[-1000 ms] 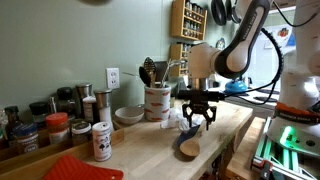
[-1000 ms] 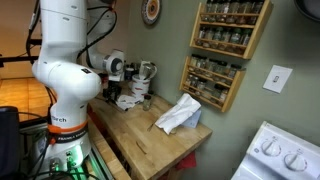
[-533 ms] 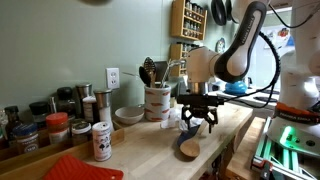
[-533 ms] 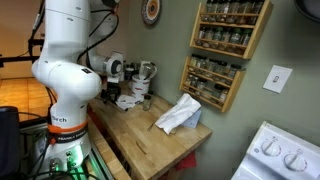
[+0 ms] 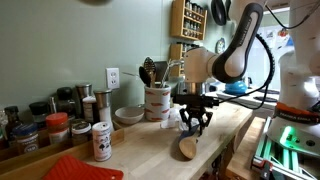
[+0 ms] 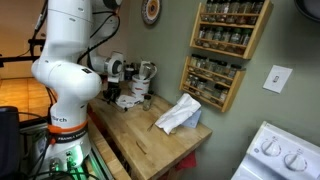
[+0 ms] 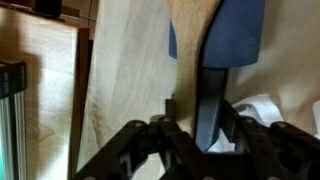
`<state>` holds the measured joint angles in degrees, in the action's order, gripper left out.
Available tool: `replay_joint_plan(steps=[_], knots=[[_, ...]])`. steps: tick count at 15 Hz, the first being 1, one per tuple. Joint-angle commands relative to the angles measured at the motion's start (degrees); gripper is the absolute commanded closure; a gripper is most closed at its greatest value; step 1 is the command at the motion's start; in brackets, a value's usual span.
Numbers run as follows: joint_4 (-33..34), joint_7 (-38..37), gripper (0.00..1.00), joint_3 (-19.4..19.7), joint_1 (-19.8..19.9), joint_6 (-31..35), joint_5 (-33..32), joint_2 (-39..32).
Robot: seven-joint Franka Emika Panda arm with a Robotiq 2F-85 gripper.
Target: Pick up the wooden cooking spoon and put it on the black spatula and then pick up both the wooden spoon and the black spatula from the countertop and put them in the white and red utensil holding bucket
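One wooden cooking spoon (image 5: pixel 188 148) lies bowl-near on the table (image 5: pixel 150 152), its handle hidden under the end effector (image 5: pixel 197 122), whose part-closed jaws straddle the one black spatula (image 7: pixel 237 30), grip unclear, its blade cut off at the wrist view's top.

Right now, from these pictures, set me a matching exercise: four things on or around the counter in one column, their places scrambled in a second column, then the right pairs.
Things
1. wooden spoon
2. utensil bucket
3. spice rack
4. white towel

Places
A. hung on the wall
B. crumpled on the counter, below the spice rack
C. lying on the counter, under the claw
D. standing by the wall with dark utensils in it

Pairs: 1-C, 2-D, 3-A, 4-B
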<state>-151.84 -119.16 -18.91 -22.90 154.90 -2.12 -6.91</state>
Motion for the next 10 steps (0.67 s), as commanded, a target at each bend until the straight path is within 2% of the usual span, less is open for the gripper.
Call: replay_joint_plan(steps=[1,2,3,4,5,10], knots=[[0.52,-2.66,0.81,1.01,-1.09,0.75,-2.59,-0.92],[0.56,-2.43,0.85,0.88,-0.97,0.63,-2.63,-0.57],[0.55,-2.12,0.94,0.86,-0.86,0.41,-2.71,-0.34],[0.52,-1.45,0.96,0.69,-0.74,0.02,-2.44,-0.14],[0.54,-0.81,0.93,0.50,-0.64,-0.29,-1.98,0.01],[0.79,2.61,0.94,-0.22,0.10,-2.60,1.19,1.46]])
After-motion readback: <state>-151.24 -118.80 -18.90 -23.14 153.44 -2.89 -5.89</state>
